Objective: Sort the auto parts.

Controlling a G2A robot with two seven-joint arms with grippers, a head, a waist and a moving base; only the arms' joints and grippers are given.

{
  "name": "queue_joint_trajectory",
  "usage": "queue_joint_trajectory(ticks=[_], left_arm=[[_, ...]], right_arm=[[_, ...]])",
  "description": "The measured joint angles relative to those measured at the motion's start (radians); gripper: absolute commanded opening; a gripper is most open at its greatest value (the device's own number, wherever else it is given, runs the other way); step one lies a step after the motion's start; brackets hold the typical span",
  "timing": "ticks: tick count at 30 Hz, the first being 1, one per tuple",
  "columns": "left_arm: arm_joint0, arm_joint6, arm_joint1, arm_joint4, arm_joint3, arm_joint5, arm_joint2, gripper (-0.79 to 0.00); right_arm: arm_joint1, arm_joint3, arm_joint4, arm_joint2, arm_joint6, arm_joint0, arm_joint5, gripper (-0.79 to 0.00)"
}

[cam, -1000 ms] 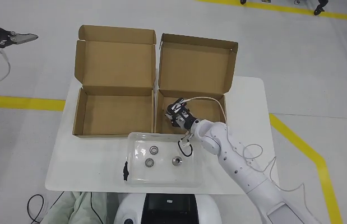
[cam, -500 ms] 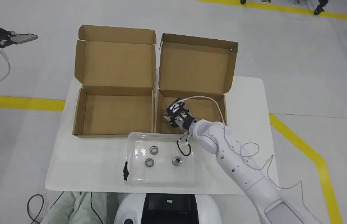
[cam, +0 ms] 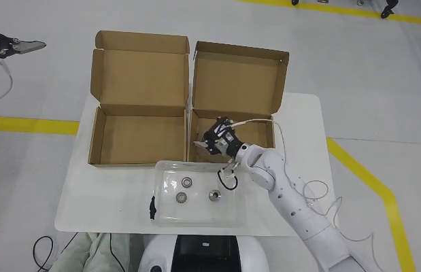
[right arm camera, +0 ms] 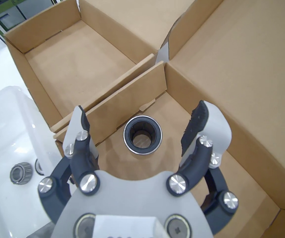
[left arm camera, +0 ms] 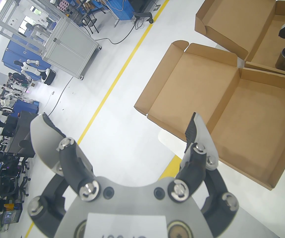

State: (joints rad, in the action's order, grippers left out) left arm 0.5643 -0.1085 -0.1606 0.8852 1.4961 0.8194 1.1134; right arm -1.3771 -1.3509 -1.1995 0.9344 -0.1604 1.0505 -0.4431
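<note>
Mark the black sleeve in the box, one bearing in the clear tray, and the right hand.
black sleeve (right arm camera: 142,151), right wrist view, on its near rim.
bearing (right arm camera: 26,172), right wrist view, on its outer ring.
right hand (right arm camera: 140,107), right wrist view, midway between its fingertips.

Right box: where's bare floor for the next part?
Right box: the sleeve stands in the corner by the left box and tray, open right gripper over it. Visible floor from sleeve to back and outer walls is bare. Left box floor entirely bare.
</note>
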Motion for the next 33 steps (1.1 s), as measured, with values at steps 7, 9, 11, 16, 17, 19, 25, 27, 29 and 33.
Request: queue_joint_trajectory(ticks=[7,9,11,16,17,19,25,27,29,33], left_arm=[[0.0,0.0,0.0,0.0,0.0,0.0,0.0,0.0],[0.0,0.0,0.0,0.0,0.0,0.0,0.0,0.0],[0.0,0.0,0.0,0.0,0.0,0.0,0.0,0.0],[0.0,0.0,0.0,0.0,0.0,0.0,0.0,0.0],[0.0,0.0,0.0,0.0,0.0,0.0,0.0,0.0],[0.0,0.0,0.0,0.0,0.0,0.0,0.0,0.0],[0.0,0.0,0.0,0.0,0.0,0.0,0.0,0.0],[0.0,0.0,0.0,0.0,0.0,0.0,0.0,0.0],[0.0,0.0,0.0,0.0,0.0,0.0,0.0,0.0],[0.0,0.0,0.0,0.0,0.0,0.0,0.0,0.0]], right_arm=[[0.039,-0.042,0.075,0.102,0.084,0.048,-0.307,0.0],[0.048,-0.072,0.07,0.121,0.088,0.07,-0.346,0.0],[0.057,-0.106,0.065,0.138,0.093,0.095,-0.373,0.0],[0.075,-0.201,0.026,0.164,0.08,0.153,-0.43,0.0],[0.079,-0.227,0.013,0.167,0.074,0.167,-0.437,0.0],[0.084,-0.264,-0.01,0.168,0.06,0.187,-0.443,0.0],[0.094,-0.333,-0.059,0.152,-0.012,0.222,-0.428,0.0],[0.095,-0.333,-0.052,0.145,-0.028,0.22,-0.425,0.0],[0.096,-0.322,-0.039,0.138,-0.035,0.21,-0.431,0.0],[0.096,-0.318,-0.036,0.137,-0.034,0.208,-0.433,0.0]])
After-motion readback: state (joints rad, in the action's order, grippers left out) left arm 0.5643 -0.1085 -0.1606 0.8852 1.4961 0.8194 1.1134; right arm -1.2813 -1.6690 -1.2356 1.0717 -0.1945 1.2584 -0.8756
